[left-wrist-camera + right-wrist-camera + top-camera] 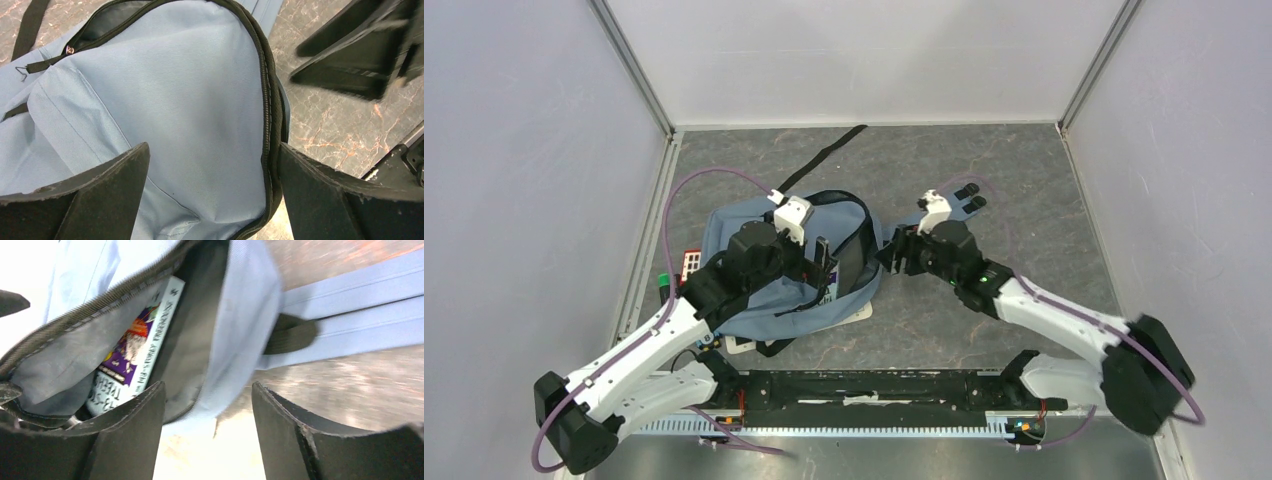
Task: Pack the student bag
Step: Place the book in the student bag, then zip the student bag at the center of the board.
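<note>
In the top view, the student bag (824,316) is seen lying left of centre on the table (984,180), with the left gripper (821,262) above it and the right gripper (892,255) at its right edge. In the left wrist view, the jaws are spread wide over blue fabric. In the right wrist view, the jaws are held apart at the bag's open mouth, where a book (140,345) is seen inside.

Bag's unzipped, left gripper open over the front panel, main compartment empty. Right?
Not empty. The right wrist view shows a book with a purple cover and white spine inside the student bag, against its grey lining. The rest stands: the bag is unzipped and the left gripper is open over the front panel.
</note>
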You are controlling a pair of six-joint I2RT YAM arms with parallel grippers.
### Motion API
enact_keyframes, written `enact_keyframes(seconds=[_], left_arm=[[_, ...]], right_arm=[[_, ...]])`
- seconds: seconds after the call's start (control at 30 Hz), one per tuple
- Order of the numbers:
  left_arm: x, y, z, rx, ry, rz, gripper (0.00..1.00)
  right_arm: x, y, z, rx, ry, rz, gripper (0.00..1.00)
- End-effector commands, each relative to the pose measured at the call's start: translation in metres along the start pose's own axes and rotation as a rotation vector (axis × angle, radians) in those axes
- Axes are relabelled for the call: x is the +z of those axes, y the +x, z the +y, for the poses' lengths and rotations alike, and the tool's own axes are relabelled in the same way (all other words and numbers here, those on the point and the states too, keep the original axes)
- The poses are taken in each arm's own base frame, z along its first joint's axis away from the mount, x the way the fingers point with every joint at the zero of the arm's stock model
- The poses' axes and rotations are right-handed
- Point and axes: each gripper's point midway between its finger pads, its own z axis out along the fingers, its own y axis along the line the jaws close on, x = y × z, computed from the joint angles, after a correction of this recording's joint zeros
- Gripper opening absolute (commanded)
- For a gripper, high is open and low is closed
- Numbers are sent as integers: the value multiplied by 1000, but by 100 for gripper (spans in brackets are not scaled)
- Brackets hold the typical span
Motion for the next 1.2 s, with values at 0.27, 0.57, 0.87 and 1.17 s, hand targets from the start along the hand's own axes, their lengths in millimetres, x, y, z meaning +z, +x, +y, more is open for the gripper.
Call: enact_keyframes(seconds=[0.27, 0.57, 0.87, 1.17], left_arm=[[-14, -9, 84, -182, -338, 77, 100], [-30, -44, 31, -190, 59, -78, 100], [-5, 18, 122, -406, -350, 163, 100], [6, 43, 130, -521, -319, 213, 99]], right_arm=[[-73, -48, 23, -302, -20, -160, 77], [-76, -50, 118, -479, -296, -226, 81], [-39, -1, 189, -768, -359, -143, 78], [20, 63, 232, -990, -368, -40, 70]])
